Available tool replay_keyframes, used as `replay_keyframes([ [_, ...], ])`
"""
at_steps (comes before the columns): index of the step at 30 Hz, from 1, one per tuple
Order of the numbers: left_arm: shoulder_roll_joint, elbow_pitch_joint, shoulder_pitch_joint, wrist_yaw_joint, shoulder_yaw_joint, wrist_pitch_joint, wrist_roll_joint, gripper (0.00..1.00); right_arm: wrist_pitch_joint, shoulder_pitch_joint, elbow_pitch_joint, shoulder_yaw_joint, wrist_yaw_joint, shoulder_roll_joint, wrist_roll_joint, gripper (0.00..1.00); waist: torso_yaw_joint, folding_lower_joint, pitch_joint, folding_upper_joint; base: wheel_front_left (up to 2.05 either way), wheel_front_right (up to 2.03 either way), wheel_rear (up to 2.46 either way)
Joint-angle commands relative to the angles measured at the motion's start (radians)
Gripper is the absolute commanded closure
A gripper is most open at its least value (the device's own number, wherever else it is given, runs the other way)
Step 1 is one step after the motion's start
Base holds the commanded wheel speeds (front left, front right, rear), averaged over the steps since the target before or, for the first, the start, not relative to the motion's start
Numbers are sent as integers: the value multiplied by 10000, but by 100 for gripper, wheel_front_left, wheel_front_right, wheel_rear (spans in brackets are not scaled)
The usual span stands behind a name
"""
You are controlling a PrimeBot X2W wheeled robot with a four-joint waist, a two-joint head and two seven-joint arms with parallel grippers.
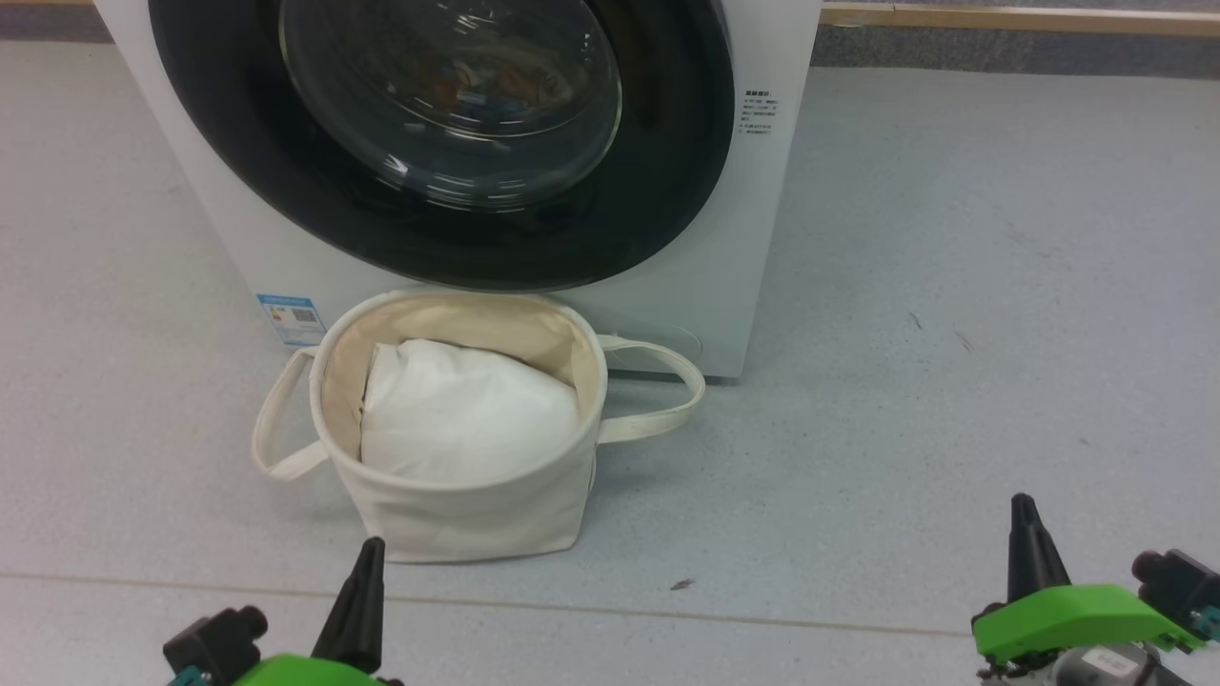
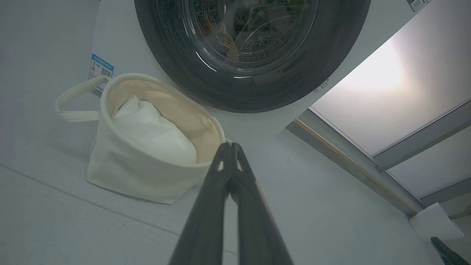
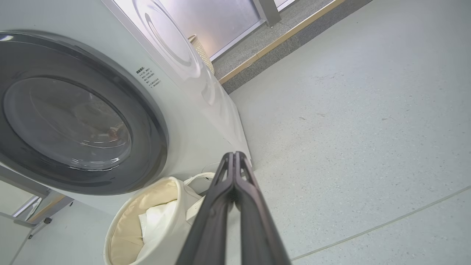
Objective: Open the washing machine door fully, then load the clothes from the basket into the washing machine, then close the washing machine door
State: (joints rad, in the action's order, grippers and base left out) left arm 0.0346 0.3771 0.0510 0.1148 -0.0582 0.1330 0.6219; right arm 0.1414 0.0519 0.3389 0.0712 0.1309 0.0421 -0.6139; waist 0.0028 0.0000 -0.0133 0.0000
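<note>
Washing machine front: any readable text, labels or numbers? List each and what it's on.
No text can be read.
Printed label, on the washing machine front, right of the washing machine door: several lines of small dark print, too small to read.
Blue sticker, lower left of the front: small print and a code-like square, blurred.
Basket: no text seen.

left end effector [image 1: 373,548] closed, right [image 1: 1024,503] closed
</note>
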Motion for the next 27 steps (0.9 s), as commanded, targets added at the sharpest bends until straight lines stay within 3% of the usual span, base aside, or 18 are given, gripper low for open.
replay_keyframes([
  [1,53,-393,428,46,213,-55,330,100,-75,393,-381,-19,1,53,-339,100,0,0,2,0,0,0,0],
  [27,85,-685,474,82,690,-817,3354,100,-859,447,-558,122,0,62,-3386,100,-9,0,34,0,0,0,0],
])
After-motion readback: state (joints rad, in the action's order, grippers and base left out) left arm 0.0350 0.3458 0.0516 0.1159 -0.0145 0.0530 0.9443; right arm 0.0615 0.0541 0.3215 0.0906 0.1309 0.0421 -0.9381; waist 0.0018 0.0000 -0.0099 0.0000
